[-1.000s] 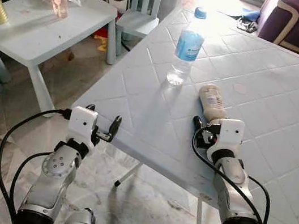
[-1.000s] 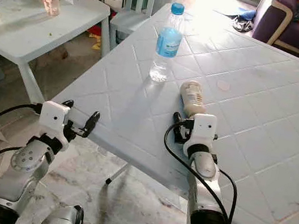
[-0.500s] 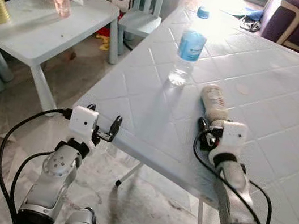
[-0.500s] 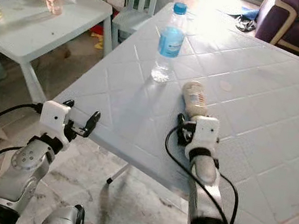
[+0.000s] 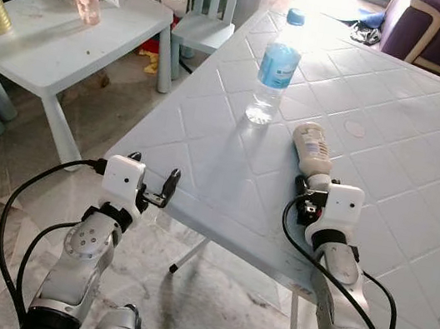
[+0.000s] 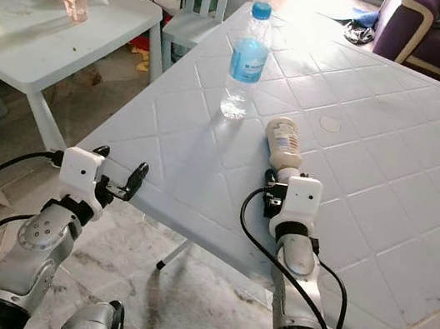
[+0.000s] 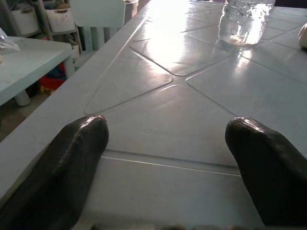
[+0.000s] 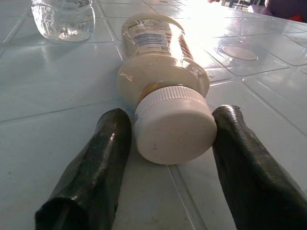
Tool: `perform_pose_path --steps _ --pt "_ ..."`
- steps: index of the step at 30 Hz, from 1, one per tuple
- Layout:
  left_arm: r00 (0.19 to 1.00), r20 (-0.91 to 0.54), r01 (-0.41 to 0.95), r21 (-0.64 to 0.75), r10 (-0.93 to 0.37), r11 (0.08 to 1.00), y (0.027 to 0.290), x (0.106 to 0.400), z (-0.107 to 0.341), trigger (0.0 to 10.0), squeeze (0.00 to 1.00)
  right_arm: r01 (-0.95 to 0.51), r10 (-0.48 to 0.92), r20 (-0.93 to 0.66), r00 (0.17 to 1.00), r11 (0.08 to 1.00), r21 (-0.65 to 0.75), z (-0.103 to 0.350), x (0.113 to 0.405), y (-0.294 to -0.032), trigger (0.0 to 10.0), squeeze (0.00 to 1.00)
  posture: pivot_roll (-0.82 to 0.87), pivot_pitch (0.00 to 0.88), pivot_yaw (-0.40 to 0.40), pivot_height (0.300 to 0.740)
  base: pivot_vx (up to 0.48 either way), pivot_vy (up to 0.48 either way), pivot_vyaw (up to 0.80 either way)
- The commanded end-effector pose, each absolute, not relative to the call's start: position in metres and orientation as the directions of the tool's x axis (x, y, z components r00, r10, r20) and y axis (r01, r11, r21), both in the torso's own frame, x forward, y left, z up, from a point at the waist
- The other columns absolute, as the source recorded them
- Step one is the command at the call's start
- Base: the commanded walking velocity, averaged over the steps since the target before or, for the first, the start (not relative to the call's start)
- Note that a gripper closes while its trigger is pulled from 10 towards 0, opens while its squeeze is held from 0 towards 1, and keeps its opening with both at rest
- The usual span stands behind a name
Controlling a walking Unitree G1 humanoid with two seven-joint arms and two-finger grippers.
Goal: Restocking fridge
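Right gripper [image 8: 163,158] fingers closed on cap of jar [image 5: 314,150] lying on surface [image 5: 421,173], bottle [image 5: 276,66] at 11 o'clock. Best advanced onto body. Left gripper [image 7: 168,158] wide, idle.

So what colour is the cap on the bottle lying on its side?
White, with a ribbed edge; the cap on the lying bottle shows best in the right wrist view.

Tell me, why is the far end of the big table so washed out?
Eye views: sunlight glares off the white table behind the water bottle. Right wrist view: the same glare whitens the tabletop beyond the mayonnaise jar; the black fingers look soft.
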State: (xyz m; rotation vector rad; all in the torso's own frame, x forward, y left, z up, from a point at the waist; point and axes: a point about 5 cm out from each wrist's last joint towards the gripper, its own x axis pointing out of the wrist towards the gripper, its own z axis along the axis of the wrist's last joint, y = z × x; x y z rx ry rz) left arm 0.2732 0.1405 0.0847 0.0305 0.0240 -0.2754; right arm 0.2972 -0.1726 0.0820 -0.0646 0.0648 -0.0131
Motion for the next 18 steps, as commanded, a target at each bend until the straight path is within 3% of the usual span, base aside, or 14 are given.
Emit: perform_pose_path --steps 1,9,18 --pt "0.957 -0.047 0.287 0.029 -0.285 0.958 0.138 0.273 0.081 10.0 0.0 0.028 -0.034 -0.084 0.996 0.997 -0.072 0.077 0.293 -0.175 0.0 0.0 0.09 0.108 -0.018 0.74 0.0 0.0 0.0" --pt "0.957 -0.044 0.289 0.029 -0.288 0.957 0.137 0.275 0.082 10.0 0.0 0.006 -0.015 -0.072 0.997 0.992 -0.127 0.084 0.289 -0.176 0.0 0.0 0.08 0.108 -0.018 0.74 0.0 0.0 0.0" --pt "0.966 -0.013 0.26 0.068 -0.26 0.963 0.149 0.286 0.089 10.0 0.0 -0.204 0.195 -0.063 0.979 0.953 -0.223 0.104 0.262 -0.157 0.0 0.0 0.04 0.098 -0.023 0.74 0.0 0.0 0.0"
